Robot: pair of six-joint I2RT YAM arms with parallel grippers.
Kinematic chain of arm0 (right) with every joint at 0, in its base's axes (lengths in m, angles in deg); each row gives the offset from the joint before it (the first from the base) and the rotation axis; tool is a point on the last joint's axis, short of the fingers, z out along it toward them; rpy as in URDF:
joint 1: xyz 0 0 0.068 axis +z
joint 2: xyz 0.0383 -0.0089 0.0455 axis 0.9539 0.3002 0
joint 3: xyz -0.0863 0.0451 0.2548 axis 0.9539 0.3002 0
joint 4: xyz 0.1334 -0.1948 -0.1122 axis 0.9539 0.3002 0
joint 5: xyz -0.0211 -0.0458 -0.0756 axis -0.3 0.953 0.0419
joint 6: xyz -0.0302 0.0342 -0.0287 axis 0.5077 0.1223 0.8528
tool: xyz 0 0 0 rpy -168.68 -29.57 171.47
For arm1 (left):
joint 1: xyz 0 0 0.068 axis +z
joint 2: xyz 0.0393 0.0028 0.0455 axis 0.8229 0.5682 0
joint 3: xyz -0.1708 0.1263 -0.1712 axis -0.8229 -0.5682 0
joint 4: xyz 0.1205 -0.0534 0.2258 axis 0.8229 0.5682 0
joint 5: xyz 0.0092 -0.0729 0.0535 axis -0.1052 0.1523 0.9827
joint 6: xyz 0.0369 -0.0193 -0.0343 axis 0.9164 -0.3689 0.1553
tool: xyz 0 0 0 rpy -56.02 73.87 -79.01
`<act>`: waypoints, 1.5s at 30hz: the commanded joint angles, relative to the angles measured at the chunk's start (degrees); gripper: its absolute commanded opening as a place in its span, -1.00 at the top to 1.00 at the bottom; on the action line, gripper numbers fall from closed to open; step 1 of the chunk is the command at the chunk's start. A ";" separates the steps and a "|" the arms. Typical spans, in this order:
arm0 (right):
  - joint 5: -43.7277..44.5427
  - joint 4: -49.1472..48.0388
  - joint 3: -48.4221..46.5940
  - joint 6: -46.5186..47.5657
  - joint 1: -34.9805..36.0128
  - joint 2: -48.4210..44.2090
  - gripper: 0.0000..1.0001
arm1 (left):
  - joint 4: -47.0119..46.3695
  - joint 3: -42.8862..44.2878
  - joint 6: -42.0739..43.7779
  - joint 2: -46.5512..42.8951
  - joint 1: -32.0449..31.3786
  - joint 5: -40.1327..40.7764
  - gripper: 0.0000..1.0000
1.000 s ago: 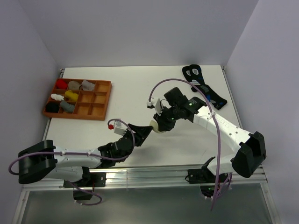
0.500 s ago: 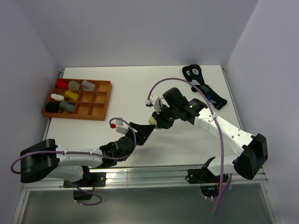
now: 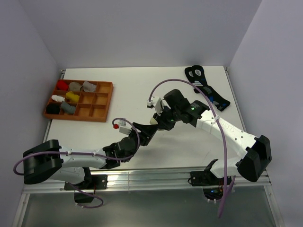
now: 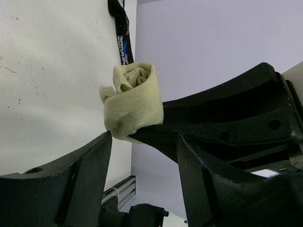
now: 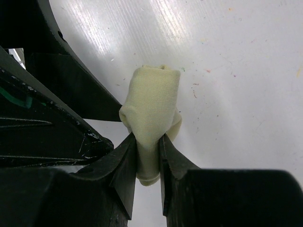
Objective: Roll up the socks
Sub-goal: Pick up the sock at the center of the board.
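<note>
- The pale cream-yellow fabric sock [image 5: 151, 106], rolled into a tight bundle, is pinched between the black fingers of the right hand [image 5: 147, 142], over the middle of the white counter [image 3: 128, 90].
- The left hand [image 4: 144, 137] stands wide, one finger on each side just below the bundle, holding nothing.
- Flat black socks with blue-and-white marks [image 3: 206, 87] lie at the counter's far right corner.
</note>
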 commanded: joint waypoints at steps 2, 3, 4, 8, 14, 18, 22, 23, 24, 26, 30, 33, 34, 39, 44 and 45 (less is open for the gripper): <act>-2.26 -1.46 -1.31 -0.42 1.48 -2.58 0.85 | -3.66 0.80 -0.02 0.71 1.17 -0.64 -0.24; -2.09 -1.46 -1.05 -0.51 1.75 -2.75 0.85 | -3.57 0.80 -0.19 0.80 1.26 -0.82 -0.24; -2.26 -1.46 -0.96 -0.42 1.75 -2.67 0.85 | -3.57 0.89 -0.19 0.88 1.44 -1.17 -0.24; -2.00 -2.07 -0.26 -0.68 2.19 -3.10 0.85 | -5.06 0.37 -0.63 1.58 2.14 -1.96 -0.24; 1.70 -3.12 0.27 -0.95 2.45 -3.54 0.85 | -4.88 -0.77 -1.77 0.89 2.40 -3.63 -0.23; 1.34 -3.13 0.19 -1.21 2.71 -3.37 0.85 | -9.01 -3.59 -3.09 0.53 2.40 -2.75 -0.23; 2.13 -3.65 0.36 -1.56 3.15 -3.46 0.86 | -9.63 -3.94 -2.92 -0.08 2.49 -2.14 -0.23; 2.31 -3.57 0.19 -1.65 3.15 -3.37 0.87 | -9.63 -4.03 -2.83 -0.43 2.49 -1.79 -0.23; 2.75 -3.74 0.19 -1.83 3.24 -3.28 0.87 | -11.02 -4.29 -2.13 -0.61 2.49 -1.61 -0.23; 3.45 -3.92 0.19 -2.00 3.33 -3.37 0.87 | -10.43 -4.21 -1.69 -1.39 2.49 -1.35 -0.23; 3.98 -4.27 0.27 -2.35 3.68 -3.72 0.87 | -9.28 -3.68 -1.34 -2.37 2.49 -0.82 -0.24; 4.51 -4.62 0.36 -2.62 3.94 -3.90 0.88 | -9.46 -3.42 -0.90 -2.46 2.58 -0.82 -0.24; 4.59 -4.53 0.36 -2.71 4.03 -3.81 0.88 | -9.20 -2.98 -0.90 -2.37 2.67 -0.99 -0.24; 4.60 -4.62 0.19 -3.06 4.56 -4.07 0.89 | -9.28 -2.18 -1.33 -1.05 3.11 -1.96 -0.24; 3.28 -4.36 0.45 -3.23 5.09 -4.33 0.89 | -11.04 -2.10 -1.43 0.18 3.63 -2.49 -0.24; 3.45 -4.62 0.54 -3.32 5.18 -4.60 0.89 | -11.04 -1.92 -1.34 0.44 3.72 -2.92 -0.23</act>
